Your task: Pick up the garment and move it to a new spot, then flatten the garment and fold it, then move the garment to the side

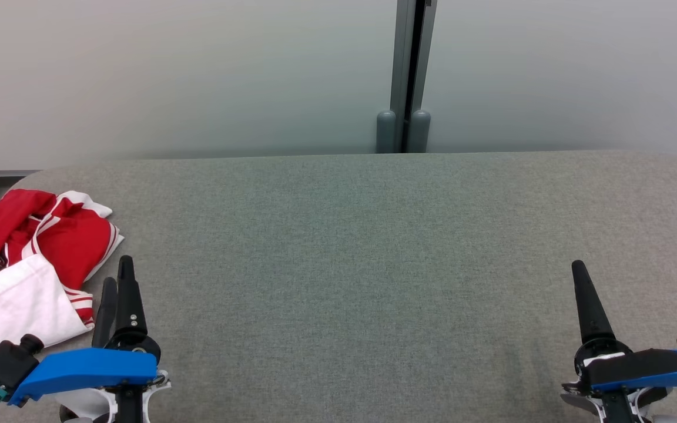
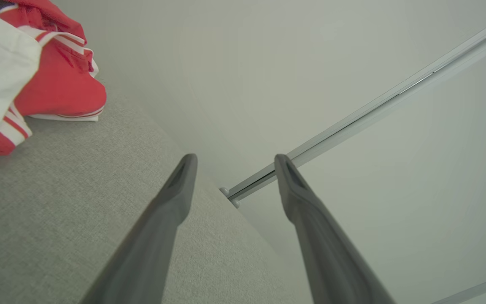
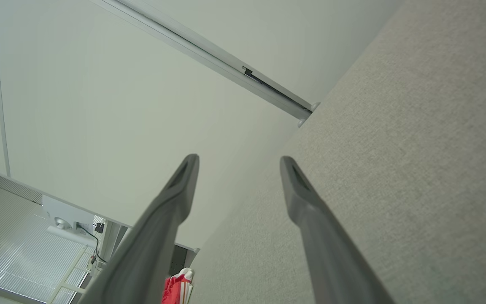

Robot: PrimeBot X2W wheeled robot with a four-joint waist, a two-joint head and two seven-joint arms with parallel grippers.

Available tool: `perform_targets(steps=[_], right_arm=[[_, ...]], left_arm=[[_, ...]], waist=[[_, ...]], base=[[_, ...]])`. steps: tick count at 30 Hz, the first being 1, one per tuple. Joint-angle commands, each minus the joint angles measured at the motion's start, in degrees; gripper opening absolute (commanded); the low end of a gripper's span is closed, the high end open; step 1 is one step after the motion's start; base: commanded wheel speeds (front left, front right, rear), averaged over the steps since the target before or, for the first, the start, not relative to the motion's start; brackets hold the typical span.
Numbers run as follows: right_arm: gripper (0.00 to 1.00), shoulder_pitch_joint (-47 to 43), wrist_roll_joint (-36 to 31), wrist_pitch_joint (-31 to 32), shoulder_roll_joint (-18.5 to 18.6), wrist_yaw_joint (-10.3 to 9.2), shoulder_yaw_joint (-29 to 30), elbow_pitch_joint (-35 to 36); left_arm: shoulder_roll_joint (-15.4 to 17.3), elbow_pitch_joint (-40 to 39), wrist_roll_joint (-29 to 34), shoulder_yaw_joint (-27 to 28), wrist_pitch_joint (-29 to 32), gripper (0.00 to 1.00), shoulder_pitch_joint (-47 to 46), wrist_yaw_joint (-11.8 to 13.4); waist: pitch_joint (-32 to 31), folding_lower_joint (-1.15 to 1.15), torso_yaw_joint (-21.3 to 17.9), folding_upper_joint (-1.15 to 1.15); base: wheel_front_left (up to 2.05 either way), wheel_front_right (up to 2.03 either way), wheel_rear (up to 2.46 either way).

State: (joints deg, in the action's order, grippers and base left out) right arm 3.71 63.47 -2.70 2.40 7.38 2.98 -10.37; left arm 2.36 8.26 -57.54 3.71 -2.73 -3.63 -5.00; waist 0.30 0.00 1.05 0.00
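At the near edge of the tabletop [image 1: 350, 247], towards its left corner, the left gripper [image 1: 117, 271] hangs released, its two dark fingers spread wide and holding nothing; the left wrist view shows only grey fabric surface and wall between them. Near the opposite near corner the right gripper [image 3: 238, 159] is likewise released, jaws spread wide and empty, over bare grey cloth. The garment [image 1: 27, 252] lies crumpled at the left edge of the tabletop (red with white stripes and a white panel), just beside the left gripper on its outer side and apart from the fingers; it runs out of the head view's left side. Past the far edge stand pale wall panels, a grey post [image 1: 409, 76] between them.
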Motion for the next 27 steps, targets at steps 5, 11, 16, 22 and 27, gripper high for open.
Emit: perform_targets(steps=[5,11,16,22,27], right_arm=[[1.0,1.39,-5.84,-1.46,0.41,0.08,-0.34,0.91],[1.0,1.39,-10.83,-2.61,0.44,0.09,-0.51,0.55],[1.0,1.19,-14.55,-3.48,0.46,0.1,-0.59,0.27],[1.0,0.86,-18.08,-4.32,0.49,0.1,-0.72,-0.02],[1.0,0.64,-21.33,-5.1,0.5,0.11,-0.85,0.15]], left_arm=[[0.62,-1.01,7.58,-0.77,-1.42,1.0,-0.88,0.58],[0.92,-1.09,13.9,-1.75,-2.57,1.0,-0.73,0.73],[1.3,-1.07,18.32,-2.2,-3.45,1.0,-0.39,0.95],[1.63,-0.77,22.12,-2.67,-4.25,1.0,-0.11,1.28],[1.9,0.0,25.38,-3.23,-5.12,1.0,-0.22,1.13]], waist=[[-0.03,0.0,0.15,0.0],[-0.04,0.0,0.4,0.0],[-0.07,0.0,0.57,0.0],[-0.15,0.0,0.75,0.0],[-0.13,0.0,0.94,0.0]], base=[[0.0,0.0,0.0],[0.0,0.0,0.0],[0.0,0.0,0.0],[0.0,0.0,0.0],[0.0,0.0,0.0]])
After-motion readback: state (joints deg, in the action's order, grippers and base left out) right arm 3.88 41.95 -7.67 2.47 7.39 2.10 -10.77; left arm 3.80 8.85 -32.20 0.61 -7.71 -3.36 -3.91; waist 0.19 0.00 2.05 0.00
